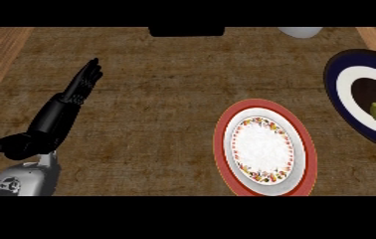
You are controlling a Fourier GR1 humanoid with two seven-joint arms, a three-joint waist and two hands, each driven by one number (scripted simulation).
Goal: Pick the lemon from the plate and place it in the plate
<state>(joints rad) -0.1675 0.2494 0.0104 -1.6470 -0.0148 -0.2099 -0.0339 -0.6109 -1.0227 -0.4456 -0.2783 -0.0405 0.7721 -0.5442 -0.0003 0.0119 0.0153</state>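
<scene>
A red-rimmed plate [228, 133] with a flowered white centre lies on the counter right of the middle, with nothing on it. At the right edge a dark blue plate [339, 81] with a white ring is cut off by the view's border. A small yellow-green patch, the lemon [373, 108], shows on it at the very edge. My left hand [62, 111] stands at the left with straight fingers pointing up, far from both plates and holding nothing. My right hand does not show.
A white round object [300, 31] sits at the top right edge and a dark block [186, 31] at the top centre. Lighter wooden strips [13, 44] border the brown counter top at both upper corners.
</scene>
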